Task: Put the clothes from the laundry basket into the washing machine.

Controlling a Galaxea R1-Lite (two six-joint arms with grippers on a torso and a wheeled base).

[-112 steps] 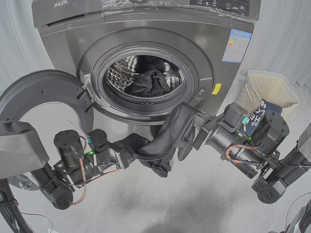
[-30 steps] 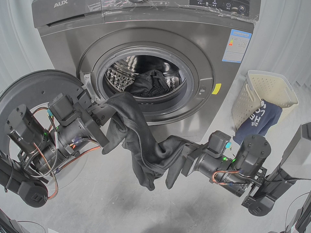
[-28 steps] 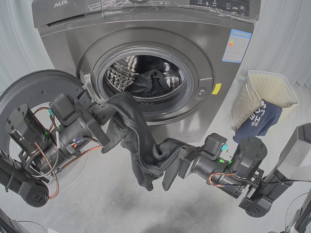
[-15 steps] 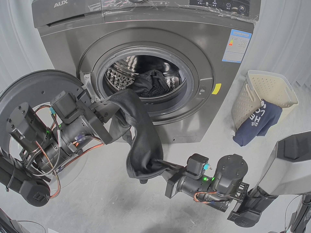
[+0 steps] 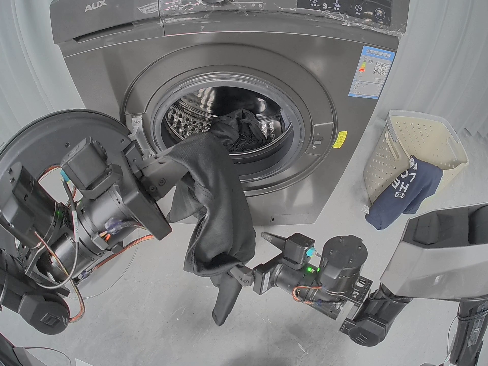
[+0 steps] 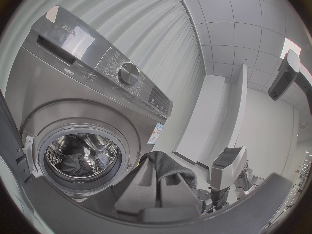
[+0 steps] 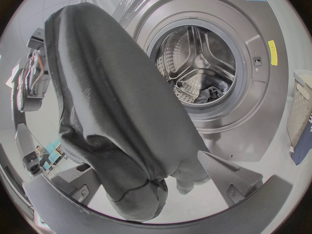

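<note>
A black garment hangs from my left gripper, which is shut on its top end at the lower left rim of the washing machine opening. In the left wrist view the pads are pressed together with the cloth bunched over them. My right gripper is low by the garment's hanging tail, open, with the cloth draped between its spread fingers. More black clothes lie in the drum. A navy garment hangs over the cream laundry basket.
The round door stands swung open on the left, behind my left arm. The basket stands on the floor against the machine's right side. Bare grey floor lies in front of the machine.
My left gripper has lifted the garment's top end up to the drum rim. My right gripper has dropped low, swung left and opened; the garment's tail now hangs loose.
</note>
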